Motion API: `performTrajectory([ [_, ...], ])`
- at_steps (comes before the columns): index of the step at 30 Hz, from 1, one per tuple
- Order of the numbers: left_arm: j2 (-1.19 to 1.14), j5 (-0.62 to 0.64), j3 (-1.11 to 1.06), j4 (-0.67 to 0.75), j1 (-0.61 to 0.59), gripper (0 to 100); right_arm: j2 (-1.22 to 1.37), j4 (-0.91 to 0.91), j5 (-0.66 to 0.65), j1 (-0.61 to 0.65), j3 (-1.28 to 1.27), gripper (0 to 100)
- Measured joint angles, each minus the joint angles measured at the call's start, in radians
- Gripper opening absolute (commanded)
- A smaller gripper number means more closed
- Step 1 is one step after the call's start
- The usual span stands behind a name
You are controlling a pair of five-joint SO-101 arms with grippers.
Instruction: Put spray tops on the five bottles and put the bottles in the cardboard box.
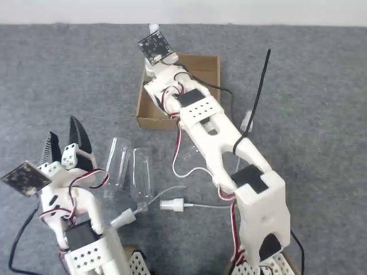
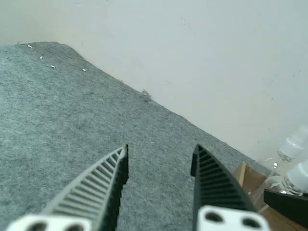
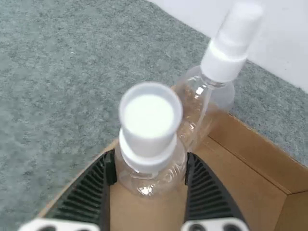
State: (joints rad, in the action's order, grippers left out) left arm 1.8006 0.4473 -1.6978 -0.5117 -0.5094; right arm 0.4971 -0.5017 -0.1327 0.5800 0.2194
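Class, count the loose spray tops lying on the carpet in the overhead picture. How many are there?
3. One spray top lies between the two arms; another lies close beside the left arm; the third lies to the right of the right arm. The arms may hide more.

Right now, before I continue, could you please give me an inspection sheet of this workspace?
Surface: grey carpet.
Job's things: cardboard box; capped bottle over it; another capped bottle at its edge; three uncapped bottles and three loose spray tops lying on the carpet.
Clutter: nothing seen.
Claws: left claw open, empty; right claw shut on capped bottle.
Cables: black cable along right arm.
Surroundings: pale wall.
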Motion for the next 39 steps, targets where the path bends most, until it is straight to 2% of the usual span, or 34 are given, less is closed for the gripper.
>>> performTrajectory([
  [15, 0.0, 0.0, 0.0, 0.0, 0.0, 20, 0.083, 0.074, 0.003, -0.021, 0.055, 1.7],
  [21, 0.0, 0.0, 0.0, 0.0, 0.0, 20, 0.083, 0.074, 0.126, -0.028, 0.055, 1.7],
  [39, 0.0, 0.0, 0.0, 0.0, 0.0, 20, 0.084, 0.095, 0.132, -0.012, 0.055, 1.7],
])
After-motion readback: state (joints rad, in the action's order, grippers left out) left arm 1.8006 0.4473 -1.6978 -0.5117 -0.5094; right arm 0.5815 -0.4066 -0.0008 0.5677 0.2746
